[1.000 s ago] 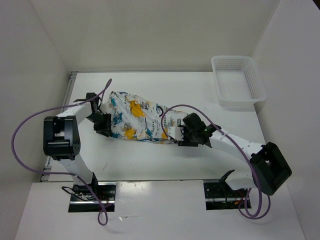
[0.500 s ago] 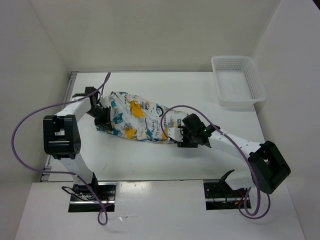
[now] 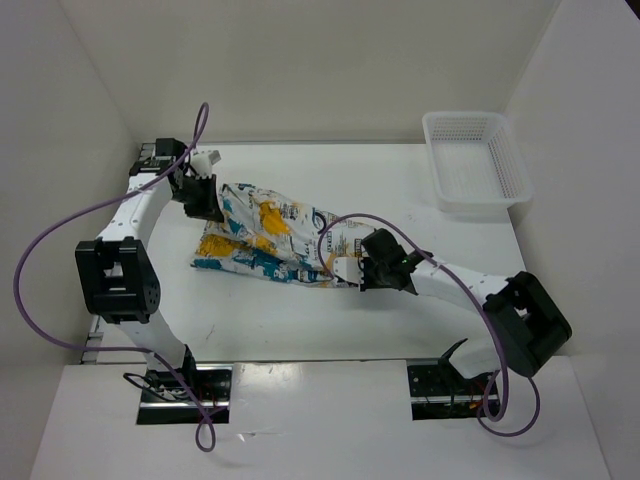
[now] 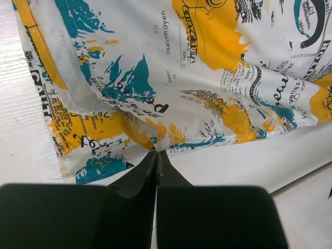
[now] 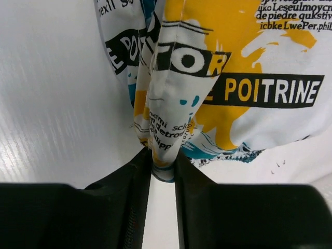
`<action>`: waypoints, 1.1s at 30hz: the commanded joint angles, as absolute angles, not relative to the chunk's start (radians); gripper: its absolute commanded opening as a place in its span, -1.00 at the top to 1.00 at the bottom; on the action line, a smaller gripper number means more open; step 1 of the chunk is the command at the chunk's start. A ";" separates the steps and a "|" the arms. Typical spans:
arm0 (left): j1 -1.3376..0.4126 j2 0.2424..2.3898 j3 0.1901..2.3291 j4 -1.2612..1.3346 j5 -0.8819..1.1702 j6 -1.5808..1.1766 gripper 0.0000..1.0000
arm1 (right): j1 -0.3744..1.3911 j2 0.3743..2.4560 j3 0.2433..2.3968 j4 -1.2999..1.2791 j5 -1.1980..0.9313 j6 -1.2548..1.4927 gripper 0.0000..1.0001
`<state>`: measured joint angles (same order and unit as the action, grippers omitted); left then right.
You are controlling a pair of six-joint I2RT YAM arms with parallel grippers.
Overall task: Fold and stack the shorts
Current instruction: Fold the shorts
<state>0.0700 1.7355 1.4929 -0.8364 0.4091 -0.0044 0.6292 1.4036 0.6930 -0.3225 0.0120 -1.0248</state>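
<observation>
The left gripper [image 4: 156,151] is clenched on the shorts [image 3: 268,236], but only at the very tip of its fingers: in the left wrist view the two fingers meet on a thin bit of the hem, and the rest of the printed cloth spreads away from them. The right gripper [image 5: 162,155] is closed as well and holds a thicker, bunched fold of the same shorts between its jaws. The shorts lie stretched across the middle of the white table [image 3: 400,190], from the left gripper at the far left corner to the right gripper nearer the centre, well apart from the white mesh basket [image 3: 480,203] at the far right. They are not yet folded in a tidy way; the cloth is wrinkled and partly doubled. I think the main risk is at the left side: the pinch is so shallow that a strong pull could draw the hem out of the fingers. On the right, the bunched layers may slide unevenly and give a crooked fold. The purple cable [image 3: 335,218] of the right arm loops over the cloth and might drag it.
</observation>
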 commanded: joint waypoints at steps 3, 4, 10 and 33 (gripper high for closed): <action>0.075 1.746 1.532 -0.799 0.376 0.000 1.00 | 0.623 1.396 0.696 -0.287 0.048 -1.065 0.57; 0.075 1.746 1.542 -0.789 0.364 0.000 1.00 | 0.623 1.396 0.709 -0.287 0.048 -1.074 0.63; 0.075 1.847 1.756 -0.752 0.314 0.000 1.00 | 0.594 1.417 0.830 -0.307 0.086 -1.153 0.88; 0.163 1.629 1.234 -0.683 0.250 0.000 1.00 | 0.762 1.474 0.835 -0.298 0.124 -1.071 1.00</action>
<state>0.1715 1.6379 1.3415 -0.6937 0.2604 -0.0040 0.7235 1.4952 0.8757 -0.2985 0.1436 -1.1038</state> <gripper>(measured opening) 0.000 0.008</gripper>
